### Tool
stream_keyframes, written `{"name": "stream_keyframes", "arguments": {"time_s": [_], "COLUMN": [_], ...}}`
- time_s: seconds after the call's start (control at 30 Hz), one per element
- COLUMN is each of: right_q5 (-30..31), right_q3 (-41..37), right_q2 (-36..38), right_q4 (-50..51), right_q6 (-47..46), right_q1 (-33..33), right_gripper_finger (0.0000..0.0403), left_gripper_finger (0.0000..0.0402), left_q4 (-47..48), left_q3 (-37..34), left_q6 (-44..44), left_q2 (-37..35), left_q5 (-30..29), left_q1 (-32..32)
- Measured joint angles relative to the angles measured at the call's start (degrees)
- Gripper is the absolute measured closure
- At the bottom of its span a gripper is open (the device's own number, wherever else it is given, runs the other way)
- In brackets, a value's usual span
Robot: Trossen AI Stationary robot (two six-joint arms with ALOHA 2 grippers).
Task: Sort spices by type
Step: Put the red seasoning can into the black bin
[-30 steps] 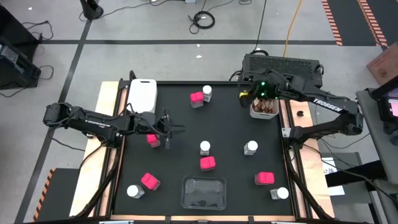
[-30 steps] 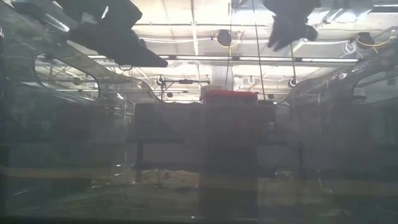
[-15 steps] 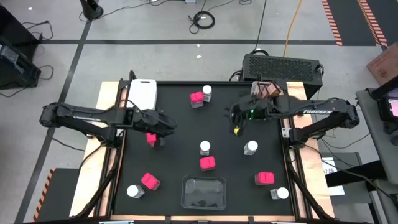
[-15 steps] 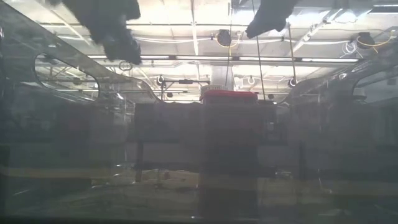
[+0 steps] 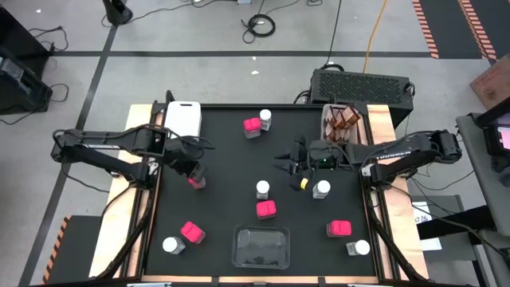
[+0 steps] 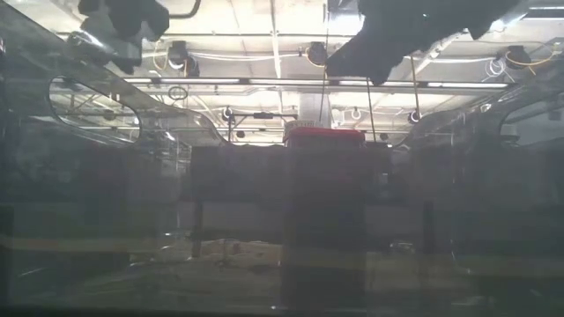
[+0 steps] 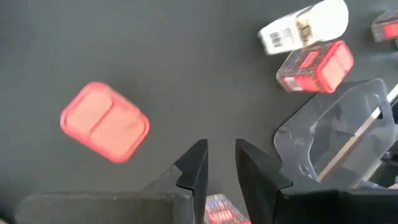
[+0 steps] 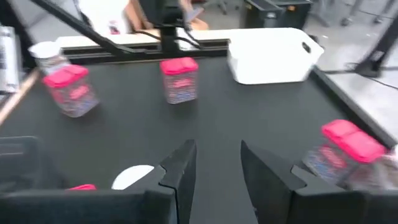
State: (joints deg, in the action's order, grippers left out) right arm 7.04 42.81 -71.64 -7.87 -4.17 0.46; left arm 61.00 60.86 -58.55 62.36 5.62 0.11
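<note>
On the left of the black worktop (image 5: 231,159), the left end effector (image 5: 194,169) hangs with fingers narrowly parted and empty right over a bright pink square-topped spice box (image 5: 196,181); a descent off-centre could tip or shove the box, which is only partly visible beneath it from above. Further right, the right end effector (image 5: 288,159), also narrowly open and empty, hovers mid-worktop near a white-lidded clear jar (image 5: 321,189) and could clip it. The low view shows almost nothing usable.

Black table (image 5: 223,159) carries pink boxes (image 5: 266,209), white-lidded jars (image 5: 262,189), trays (image 5: 182,121).
</note>
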Motion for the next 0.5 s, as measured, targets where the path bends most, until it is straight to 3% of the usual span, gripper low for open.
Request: {"name": "stream_keyframes", "arguments": {"time_s": [0.23,0.4,0.5], "right_q5": [0.13,0.2,0.49], "right_q3": [-4.75,-5.27,-5.27], "right_q2": [0.02,0.02,0.31], "right_q4": [-3.43,-5.47,-7.6], "right_q6": [-2.1,-0.22,2.14], "right_q1": [2.87,3.45,3.39], "right_gripper_finger": [0.028,0.028,0.028], "left_gripper_finger": [0.0317,0.0314,0.0291], "left_q4": [0.81,1.3,2.64], "left_q3": [-0.06,-0.07,-0.05], "left_q6": [-5.71,-9.43,-12.63], "left_q2": [0.92,1.37,2.09], "left_q5": [1.56,-1.9,-4.02], "left_q1": [0.68,0.67,0.67]}}
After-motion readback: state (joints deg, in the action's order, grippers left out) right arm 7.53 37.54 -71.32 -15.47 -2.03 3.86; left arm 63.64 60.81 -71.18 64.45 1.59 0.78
